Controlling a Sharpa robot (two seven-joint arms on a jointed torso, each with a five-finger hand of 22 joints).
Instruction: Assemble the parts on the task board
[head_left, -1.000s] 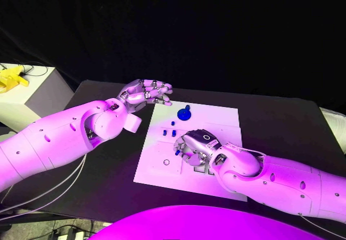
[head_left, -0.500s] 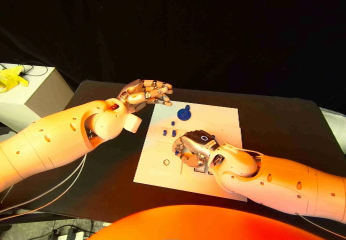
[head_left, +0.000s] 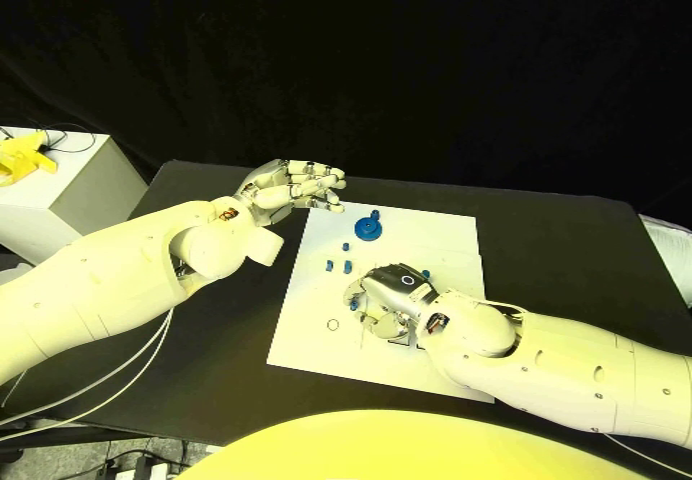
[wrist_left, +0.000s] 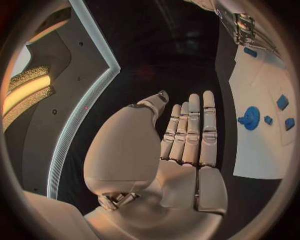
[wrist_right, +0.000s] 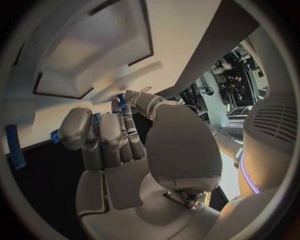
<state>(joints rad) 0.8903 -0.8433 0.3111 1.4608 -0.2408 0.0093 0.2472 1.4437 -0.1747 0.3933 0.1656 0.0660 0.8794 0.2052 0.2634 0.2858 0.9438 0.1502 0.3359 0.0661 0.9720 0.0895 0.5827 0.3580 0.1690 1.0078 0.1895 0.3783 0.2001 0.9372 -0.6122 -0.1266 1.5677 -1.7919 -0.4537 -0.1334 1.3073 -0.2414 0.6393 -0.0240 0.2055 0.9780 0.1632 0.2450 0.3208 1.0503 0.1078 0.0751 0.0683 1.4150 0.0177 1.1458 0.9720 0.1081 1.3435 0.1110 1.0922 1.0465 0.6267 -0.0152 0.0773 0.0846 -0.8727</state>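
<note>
The white task board (head_left: 433, 235) lies in the middle of the black table. A round blue part with a knob (head_left: 371, 228) (wrist_left: 250, 118) stands near its far edge, and small blue parts (head_left: 339, 265) (wrist_left: 282, 102) lie below it. My right hand (head_left: 387, 300) is bent down over the board's middle; its thumb and a finger are opening around a small blue part (wrist_right: 120, 100) (head_left: 355, 301). My left hand (head_left: 296, 185) (wrist_left: 187, 135) hangs above the table beside the board's far left corner. Its fingers are straight and together, and it holds nothing.
A white box (head_left: 58, 195) with a yellow object (head_left: 22, 160) on top stands off the table's left side. The board has a small ring-shaped recess (head_left: 333, 324) near its left edge. My right forearm (head_left: 562, 365) covers the board's near right corner.
My right hand has crept slightly toward the near edge of the board, now opening around the small blue part. The left hand has stayed where it was.
</note>
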